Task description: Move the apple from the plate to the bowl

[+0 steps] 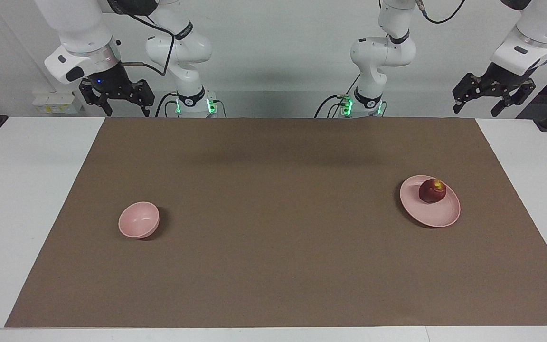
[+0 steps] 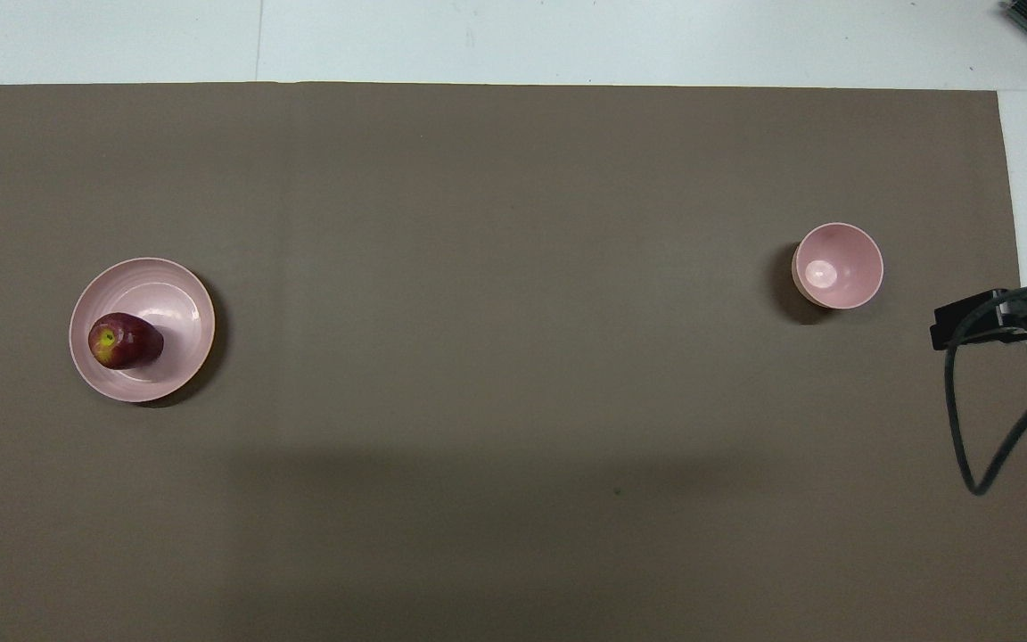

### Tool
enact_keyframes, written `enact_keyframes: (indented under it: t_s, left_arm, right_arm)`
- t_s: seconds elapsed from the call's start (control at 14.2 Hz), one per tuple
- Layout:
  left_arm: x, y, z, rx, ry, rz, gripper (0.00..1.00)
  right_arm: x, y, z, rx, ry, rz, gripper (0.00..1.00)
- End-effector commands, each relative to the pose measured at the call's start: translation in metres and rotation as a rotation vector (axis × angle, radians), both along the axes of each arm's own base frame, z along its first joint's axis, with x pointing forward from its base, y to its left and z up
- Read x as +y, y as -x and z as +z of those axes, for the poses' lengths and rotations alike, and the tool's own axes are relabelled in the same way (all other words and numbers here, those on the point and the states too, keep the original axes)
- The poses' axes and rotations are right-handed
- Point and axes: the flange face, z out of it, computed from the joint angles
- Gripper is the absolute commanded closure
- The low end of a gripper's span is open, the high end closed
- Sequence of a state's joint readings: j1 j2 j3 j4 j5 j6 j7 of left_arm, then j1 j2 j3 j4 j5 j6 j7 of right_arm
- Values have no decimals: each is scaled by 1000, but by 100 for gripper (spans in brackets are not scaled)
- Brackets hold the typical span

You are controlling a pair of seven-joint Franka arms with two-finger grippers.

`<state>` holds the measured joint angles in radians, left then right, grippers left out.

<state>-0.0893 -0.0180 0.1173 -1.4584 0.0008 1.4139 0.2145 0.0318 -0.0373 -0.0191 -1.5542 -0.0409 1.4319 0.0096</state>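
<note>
A white tabletop [image 1: 26, 190] is covered across most of its width by a large brown mat [image 1: 273, 247]. Two white robot arms stand at the robots' edge of the tabletop, and both wait, raised in the air.

Toward the left arm's end of the mat sits a flat, shallow, pale pink plate [image 1: 437, 216]. A small, round, dark red apple [image 1: 432, 191] with a yellow patch rests on the plate, on the part of it nearest the robots and close to the rim. In the overhead view the yellow patch on the apple [image 2: 125, 341] faces the left arm's end of the tabletop, and the plate [image 2: 170, 294] shows faint rings on its bare surface.

Toward the right arm's end of the mat, well apart from the plate, stands a small, deep, pale pink bowl [image 1: 138, 220], upright, with nothing in it. From overhead the bowl [image 2: 837, 265] shows a smooth, shiny inside.

The left end effector [image 1: 476, 105] hangs high over the tabletop at the left arm's end, its fingers spread wide apart and holding nothing. The right end effector [image 1: 126, 109] hangs over the tabletop at the right arm's end, also spread wide and holding nothing. A black cable loops beside it.
</note>
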Motion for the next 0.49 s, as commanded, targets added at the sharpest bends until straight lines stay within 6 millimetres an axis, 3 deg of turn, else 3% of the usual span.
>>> enact_keyframes:
  t_s: [0.0, 0.42]
  left_arm:
    - [-2, 3, 5, -13, -3, 4, 0]
    - [-3, -1, 1, -54, -2, -2, 0]
  right_arm:
    - [-3, -1, 2, 8, -29, 15, 0]
    - [-3, -1, 2, 8, -29, 15, 0]
